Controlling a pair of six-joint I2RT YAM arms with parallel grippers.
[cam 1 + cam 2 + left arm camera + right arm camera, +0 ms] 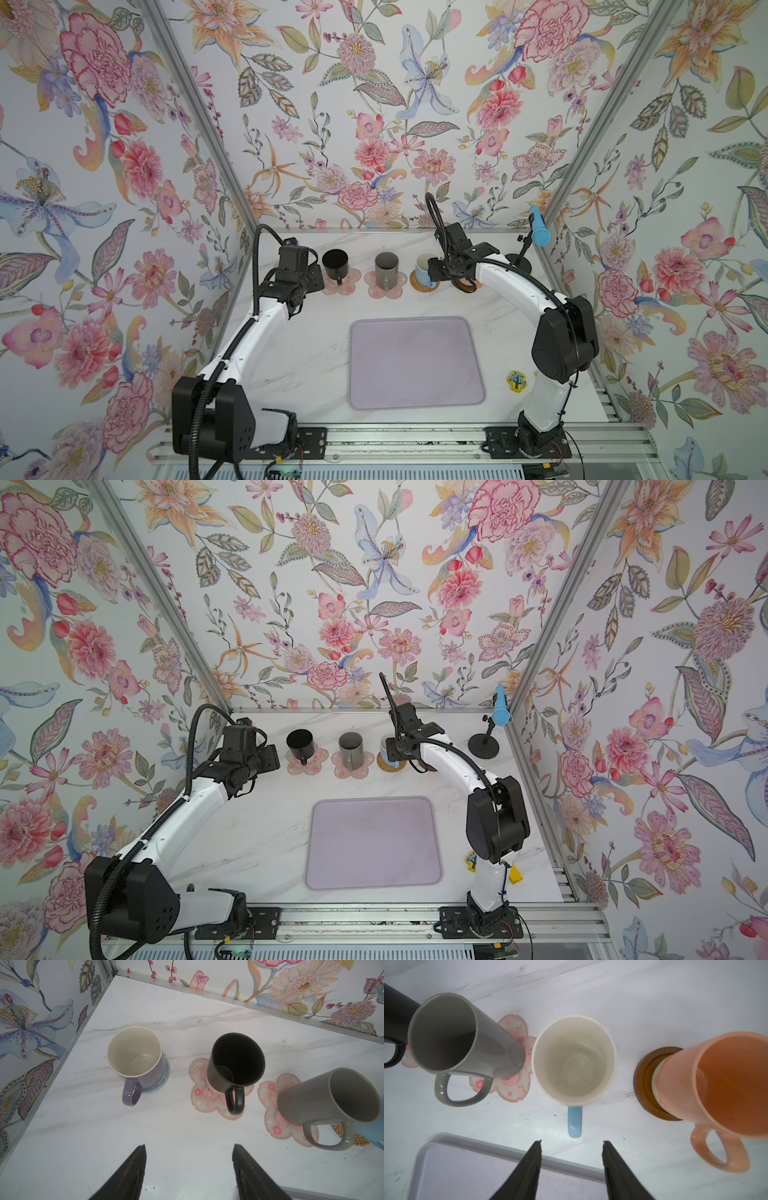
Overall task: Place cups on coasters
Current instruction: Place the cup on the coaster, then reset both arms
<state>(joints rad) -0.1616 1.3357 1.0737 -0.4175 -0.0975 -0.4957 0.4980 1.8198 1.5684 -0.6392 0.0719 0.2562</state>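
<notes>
Nearest us, the large lavender mat [415, 361] lies flat on the worktop [307, 357] with nothing on it. Beyond its far edge, both arms reach toward the back row.

The right hand [572, 1142] has its fingers spread and grips nothing. The light blue mug's [574, 1059] handle points straight at the gap between the fingers and stops just short of them. The left hand [189, 1147] is released too, well apart from any mug, and faces the space between the lavender mug [135, 1057] and the black mug [236, 1061].

Farther back, the row reads complete:
- The lavender mug stands on the knitted coaster [164, 1076].
- The black mug stands on a pink flower coaster [199, 1093].
- The grey mug [452, 1036] stands on the other flower coaster [517, 1086].
- The light blue mug stands on the woven coaster [419, 286].
- The peach mug [720, 1084] stands on the brown coaster [645, 1084].

All five are upright with their handles toward the arms.

We judge the placing done and the step in hand to be letting go and clearing away. The next move calls for drawing each hand straight back and up. The right one needs care, since a sideways drift could catch the blue handle and turn the mug off its coaster.
</notes>
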